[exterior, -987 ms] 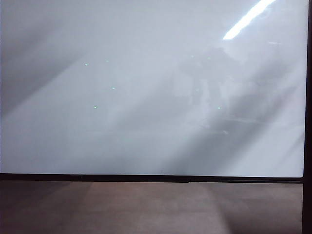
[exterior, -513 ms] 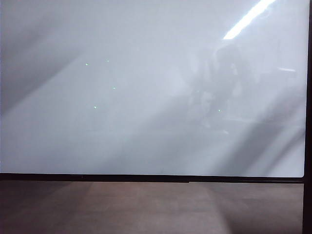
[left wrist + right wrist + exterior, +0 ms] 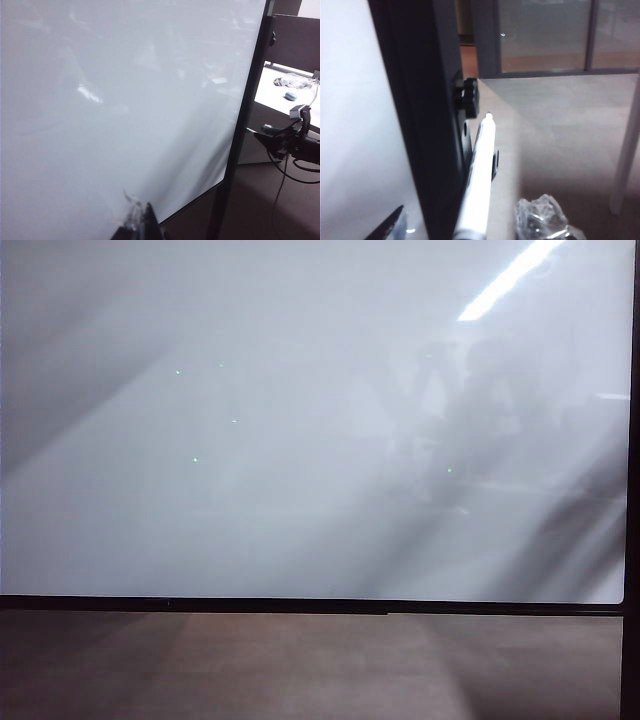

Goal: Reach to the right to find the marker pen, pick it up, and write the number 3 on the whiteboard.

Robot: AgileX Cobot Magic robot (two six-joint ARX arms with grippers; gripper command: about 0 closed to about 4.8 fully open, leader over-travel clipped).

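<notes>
Two grippers are working at the right-hand end of the whiteboard (image 3: 300,440), and neither is showing in the exterior view. That view is filling with the glossy white board surface, which is carrying faint grey reflections and a bright light streak (image 3: 510,278) near its upper right corner; the thin black frame (image 3: 300,605) is running along the lower edge, with brown floor (image 3: 300,670) below it. The left gripper (image 3: 139,220) is hovering close in front of the board near its lower edge, with only a dark fingertip and a clear-wrapped fingertip showing, so whether it is wide or narrow cannot be told. In the left wrist view, a black arm with cables (image 3: 295,145) is reaching out past the board's right-hand frame. The right gripper (image 3: 467,217) is sitting just beside that frame, its jaws closed on the marker pen: a dark finger (image 3: 395,217) is lying against the board side and a clear-wrapped finger (image 3: 540,215) is lying on the open side. The marker pen (image 3: 481,165), a slim white barrel, is lying between these two fingers and pointing away from the camera, close alongside the frame and just short of a black knob (image 3: 468,97). The fingers are gripping the pen by its near end.
</notes>
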